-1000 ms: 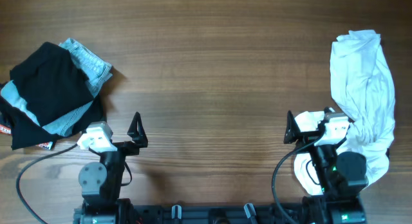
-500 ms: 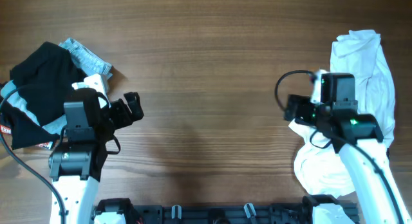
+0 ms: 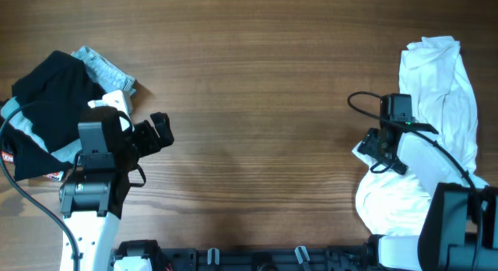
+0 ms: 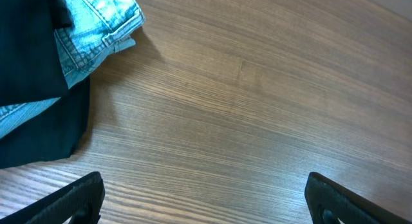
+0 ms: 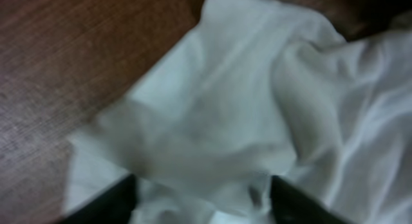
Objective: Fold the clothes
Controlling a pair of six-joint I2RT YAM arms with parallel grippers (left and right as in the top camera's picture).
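Note:
A crumpled white garment (image 3: 440,115) lies along the table's right side and fills the right wrist view (image 5: 244,108). A pile of a black garment (image 3: 47,115) and light blue denim (image 3: 105,68) lies at the left; both show in the left wrist view, black (image 4: 32,69) and denim (image 4: 96,31). My left gripper (image 3: 161,131) is open and empty over bare wood, right of the pile (image 4: 206,205). My right gripper (image 3: 373,150) is closing, its fingers just above the white garment's left edge (image 5: 203,201).
The wooden table (image 3: 257,107) stretches between the two piles. Black cables run from both arms near the front edge. A small red-and-white label (image 3: 8,156) pokes out at the pile's left.
Both arms moved from their folded rest at the front edge. The left gripper turned beside the dark pile; the right swung right and down onto the white garment's edge.

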